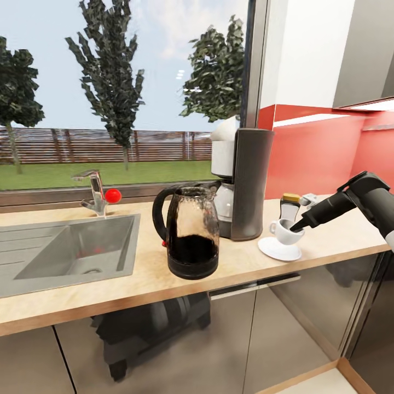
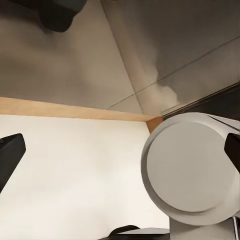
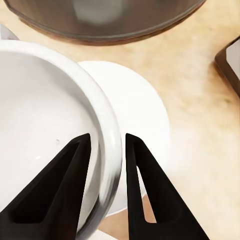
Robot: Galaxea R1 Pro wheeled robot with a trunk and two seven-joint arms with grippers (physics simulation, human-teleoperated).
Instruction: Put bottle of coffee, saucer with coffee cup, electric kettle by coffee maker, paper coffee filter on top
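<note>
Now right end effector (image 3: 106, 150) pinching coffee cup (image 1: 285, 231) rim, cup on saucer (image 1: 279, 250); electric kettle (image 1: 191, 232) dark in lower part; left end effector state unclear

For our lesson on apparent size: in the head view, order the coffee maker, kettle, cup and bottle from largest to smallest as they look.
1. coffee maker
2. kettle
3. cup
4. bottle, partly hidden behind the cup, so its rank is unsure

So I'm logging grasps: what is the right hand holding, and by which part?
The right hand holds the coffee cup by its rim, one finger inside, one outside.
</note>
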